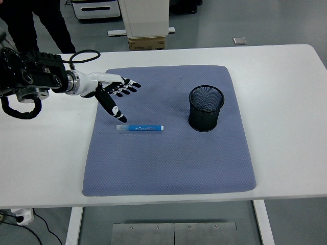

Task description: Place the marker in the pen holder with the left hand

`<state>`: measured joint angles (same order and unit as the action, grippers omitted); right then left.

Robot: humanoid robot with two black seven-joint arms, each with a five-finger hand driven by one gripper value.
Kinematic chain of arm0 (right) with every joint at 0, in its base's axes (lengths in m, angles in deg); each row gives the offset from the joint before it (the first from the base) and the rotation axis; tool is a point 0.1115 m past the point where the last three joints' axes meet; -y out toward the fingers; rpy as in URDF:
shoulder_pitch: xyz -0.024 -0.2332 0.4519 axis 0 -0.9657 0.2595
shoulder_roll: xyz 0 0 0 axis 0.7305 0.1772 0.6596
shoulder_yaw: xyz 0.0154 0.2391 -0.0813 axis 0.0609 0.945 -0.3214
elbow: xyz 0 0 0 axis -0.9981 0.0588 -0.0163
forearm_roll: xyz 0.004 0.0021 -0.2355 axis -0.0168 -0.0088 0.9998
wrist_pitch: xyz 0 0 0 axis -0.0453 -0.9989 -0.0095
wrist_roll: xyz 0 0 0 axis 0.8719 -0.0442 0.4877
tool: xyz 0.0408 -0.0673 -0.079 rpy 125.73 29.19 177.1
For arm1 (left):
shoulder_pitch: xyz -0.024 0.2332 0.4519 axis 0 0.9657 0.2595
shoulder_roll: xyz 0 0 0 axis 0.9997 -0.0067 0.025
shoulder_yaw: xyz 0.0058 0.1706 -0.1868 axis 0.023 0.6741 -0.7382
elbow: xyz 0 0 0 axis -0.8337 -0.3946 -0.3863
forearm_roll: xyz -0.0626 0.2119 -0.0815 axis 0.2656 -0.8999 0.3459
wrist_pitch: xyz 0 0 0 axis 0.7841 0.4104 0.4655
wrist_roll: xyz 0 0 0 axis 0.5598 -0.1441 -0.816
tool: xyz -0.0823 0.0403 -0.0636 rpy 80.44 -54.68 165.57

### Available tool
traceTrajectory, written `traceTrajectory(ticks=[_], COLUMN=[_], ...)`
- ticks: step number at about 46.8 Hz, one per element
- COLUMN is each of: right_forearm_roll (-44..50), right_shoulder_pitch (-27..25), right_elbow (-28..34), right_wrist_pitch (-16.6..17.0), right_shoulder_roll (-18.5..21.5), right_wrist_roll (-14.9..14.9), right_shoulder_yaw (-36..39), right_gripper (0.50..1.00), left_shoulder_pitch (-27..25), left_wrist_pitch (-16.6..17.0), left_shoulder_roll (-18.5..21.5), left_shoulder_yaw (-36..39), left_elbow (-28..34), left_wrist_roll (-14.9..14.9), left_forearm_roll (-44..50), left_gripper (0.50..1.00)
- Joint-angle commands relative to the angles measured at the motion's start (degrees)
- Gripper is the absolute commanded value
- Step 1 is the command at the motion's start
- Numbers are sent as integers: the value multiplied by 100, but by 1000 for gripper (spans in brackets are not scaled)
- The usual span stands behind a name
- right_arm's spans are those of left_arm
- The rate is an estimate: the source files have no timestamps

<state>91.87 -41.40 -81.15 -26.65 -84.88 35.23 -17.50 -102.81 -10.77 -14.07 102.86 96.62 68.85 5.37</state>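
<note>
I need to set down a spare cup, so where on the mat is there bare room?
The mat's near half, below the marker and pen holder, is bare. So is the patch between those two. The mat's far-left corner is crowded by the left hand, open just above the marker's clear end.

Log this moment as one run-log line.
left hand: open, above marker's clear end | marker: flat on mat | pen holder: upright, empty

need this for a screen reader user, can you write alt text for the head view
A black robot arm's left hand, fingers spread, reaches from the left toward a blue marker lying flat on a grey-blue fabric mat, its thumb tip just short of the marker's pale left end. A black mesh pen holder stands upright to the marker's right, on the mat.
</note>
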Motion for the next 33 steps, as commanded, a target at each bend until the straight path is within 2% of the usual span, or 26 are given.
traceTrajectory(ticks=[1,4,5,7,9,10,19,27,33], right_forearm_roll=[0,0,0,0,0,0,0,0,0], right_shoulder_pitch=[0,0,0,0,0,0,0,0,0], right_elbow=[9,9,9,9,9,9,9,9,9], right_wrist_pitch=[-2,7,-2,6,7,7,6,7,-2], right_shoulder_roll=[0,0,0,0,0,0,0,0,0], right_wrist_roll=[-2,-2,-2,-2,-2,7,7,-2,-2], right_shoulder_yaw=[0,0,0,0,0,0,0,0,0], right_gripper=[1000,1000,1000,1000,1000,1000,1000,1000,1000], left_shoulder_pitch=[-73,-109,-152,-152,-152,-292,-469,-574,-583], left_wrist_pitch=[9,9,9,26,26,26,-9,-18,-18], left_shoulder_roll=[-10,-28,-115,-177,-177,-343,-572,-652,-705], left_shoulder_yaw=[-8,-8,-17,-17,-17,-17,0,-17,-17], left_elbow=[9,17,17,17,17,17,17,17,17], left_wrist_roll=[-77,-166,-357,-491,-491,-665,-737,-1457,-1572], left_forearm_roll=[-8,-8,-8,-16,-16,-16,-25,-34,-34], left_gripper=[1000,1000,1000,1000,1000,1000,1000,1000,1000])
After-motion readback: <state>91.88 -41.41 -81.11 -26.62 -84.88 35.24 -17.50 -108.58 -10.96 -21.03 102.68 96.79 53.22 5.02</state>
